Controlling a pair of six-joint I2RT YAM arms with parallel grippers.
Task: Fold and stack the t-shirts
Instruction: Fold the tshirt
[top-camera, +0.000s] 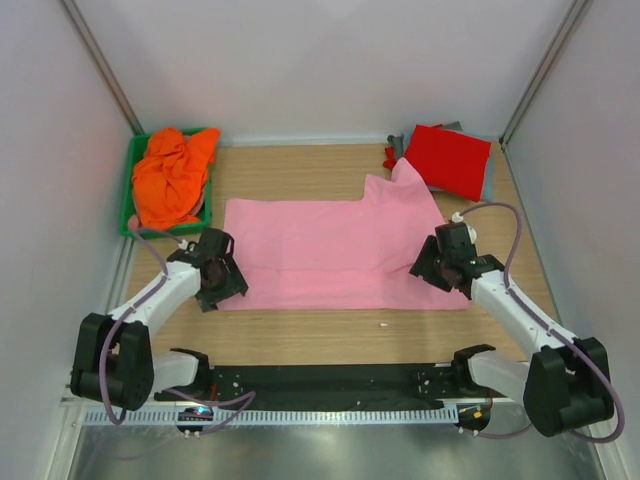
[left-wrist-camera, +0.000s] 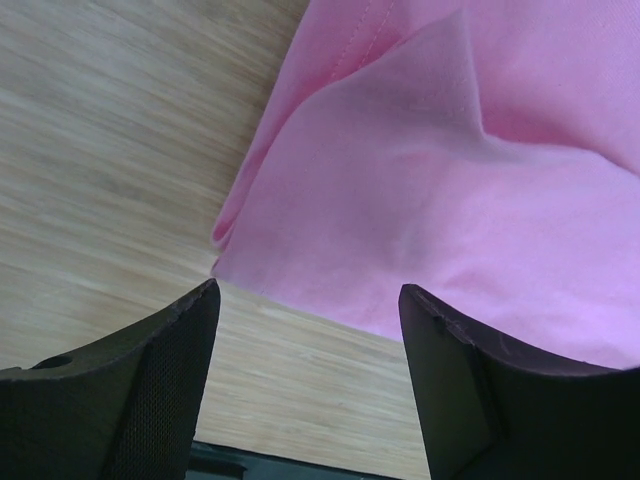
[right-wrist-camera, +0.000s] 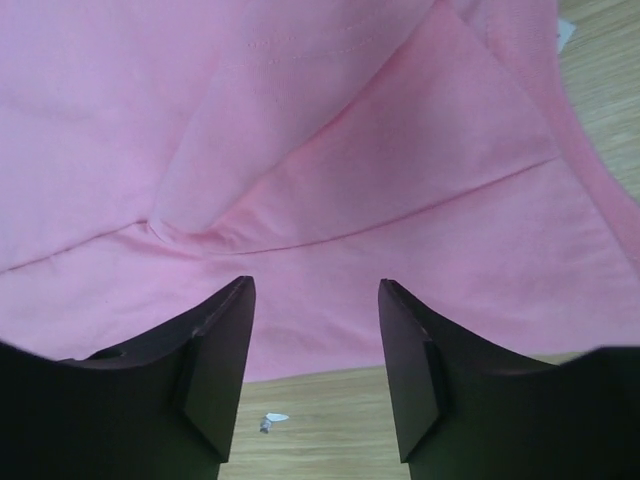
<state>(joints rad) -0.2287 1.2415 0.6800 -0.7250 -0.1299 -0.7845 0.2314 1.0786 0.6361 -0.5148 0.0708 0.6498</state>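
**Pink t-shirt spread flat, both claws released at its near corners**

The light pink t-shirt (top-camera: 340, 250) lies spread on the wooden bench (top-camera: 300, 330) in the middle of the top view, with one sleeve pointing towards the upper right. The left claw (top-camera: 228, 276) sits at the shirt's lower left corner. Its jaws stand apart with nothing between them, and the left wrist view shows the folded pink edge just beyond its fingers (left-wrist-camera: 150, 380). The right claw (top-camera: 426, 266) sits over the lower right corner, also released, its fingers (right-wrist-camera: 215, 360) parted above the cloth without pinching it. A bright orange t-shirt (top-camera: 172, 178) is heaped in a green tray (top-camera: 127, 195) at the upper left. At the upper right a folded red t-shirt (top-camera: 447, 160) lies on top of a grey one (top-camera: 489, 183), touching the pink sleeve. A small white scrap (top-camera: 383, 325) lies on the bench just below the pink hem.
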